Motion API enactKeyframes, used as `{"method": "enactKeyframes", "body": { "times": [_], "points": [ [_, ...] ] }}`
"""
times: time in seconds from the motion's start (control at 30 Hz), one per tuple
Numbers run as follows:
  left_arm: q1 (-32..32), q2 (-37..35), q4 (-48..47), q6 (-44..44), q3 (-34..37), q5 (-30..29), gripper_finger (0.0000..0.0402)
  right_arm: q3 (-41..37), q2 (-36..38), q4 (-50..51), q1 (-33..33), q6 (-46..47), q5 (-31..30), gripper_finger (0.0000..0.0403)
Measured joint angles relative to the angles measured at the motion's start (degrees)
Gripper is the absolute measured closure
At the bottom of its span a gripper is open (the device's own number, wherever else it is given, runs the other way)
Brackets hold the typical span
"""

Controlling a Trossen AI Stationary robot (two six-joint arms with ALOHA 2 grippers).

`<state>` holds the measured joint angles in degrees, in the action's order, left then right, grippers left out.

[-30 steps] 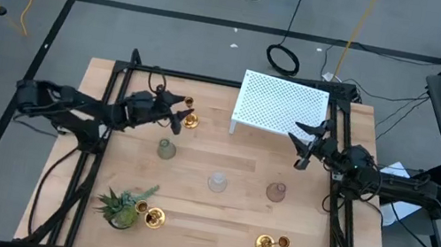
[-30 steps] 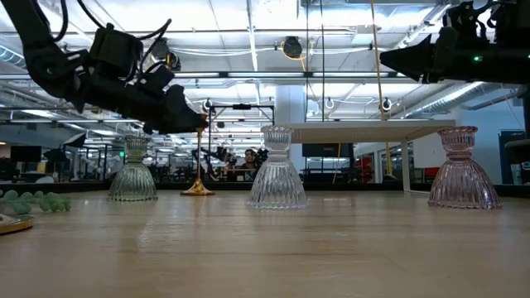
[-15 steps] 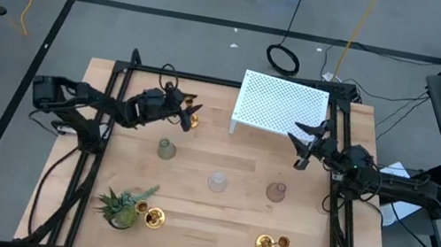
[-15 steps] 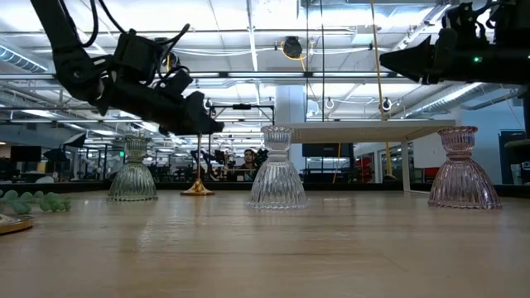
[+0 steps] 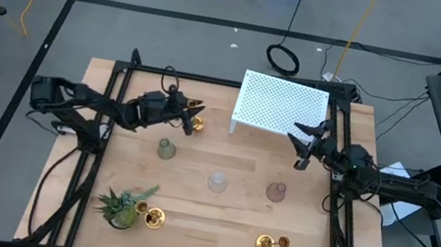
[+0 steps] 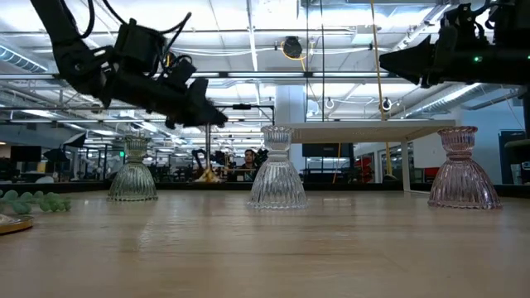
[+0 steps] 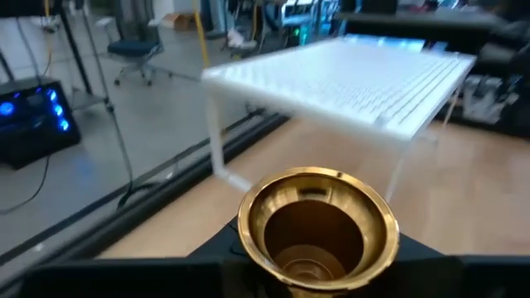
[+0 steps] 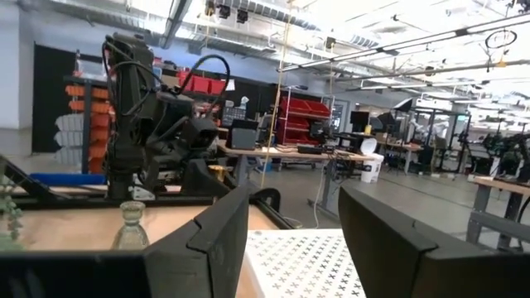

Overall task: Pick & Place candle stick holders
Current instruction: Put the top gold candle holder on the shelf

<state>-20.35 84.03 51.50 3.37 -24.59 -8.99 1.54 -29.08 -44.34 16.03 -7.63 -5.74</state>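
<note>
Wooden table below; left claw grips brass holder, lifted clear.

Polished, mirror-bright brass candle holder cup; ribbed translucent clear glass holder; matt pale wood tabletop; perforated white shelf.

Left arm reached in from the table's left edge toward the far middle, wrist raised off the surface, left gripper pointed toward the right side, fingers closed on a brass candle stick holder held clear of the tabletop. Right arm came in from the right edge, forearm low and level, right gripper hanging above the table near the far right, fingers part open with nothing between them.
</note>
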Motion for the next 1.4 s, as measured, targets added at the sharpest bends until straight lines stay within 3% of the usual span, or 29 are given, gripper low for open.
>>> {"method": "enactKeyframes", "body": {
  "times": [0.17,0.37,0.57,0.7,1.0,1.2,1.4],
  "points": [
    [2.7,-3.0,-1.9,-0.5,-4.9,0.4,0.0300,0.0,-0.9,-0.9,0.0,2.6,5.3,0.0222],
    [4.8,-5.1,-13.9,-0.1,-14.9,1.6,0.0313,2.1,-5.1,-5.7,0.0,6.1,7.2,0.0222],
    [6.2,-4.9,-24.7,-1.0,-24.6,1.5,0.0305,10.7,-15.2,-3.6,-1.1,4.6,7.4,0.0222],
    [7.2,-4.9,-26.1,-3.3,-28.4,1.5,0.0296,16.5,-25.4,-2.3,-2.1,2.6,7.3,0.0222],
    [8.5,-4.9,-26.0,-3.0,-30.4,1.5,0.0314,30.8,-44.9,-9.0,-2.3,2.4,7.3,0.0222],
    [9.4,-4.8,-22.8,-3.5,-30.4,1.4,0.0293,38.9,-53.3,-8.5,-2.3,1.1,7.5,0.0222],
    [9.7,-4.8,-22.6,-3.7,-30.4,0.6,0.0316,44.9,-59.3,-8.6,-2.3,3.6,7.6,0.0222]
  ]
}}
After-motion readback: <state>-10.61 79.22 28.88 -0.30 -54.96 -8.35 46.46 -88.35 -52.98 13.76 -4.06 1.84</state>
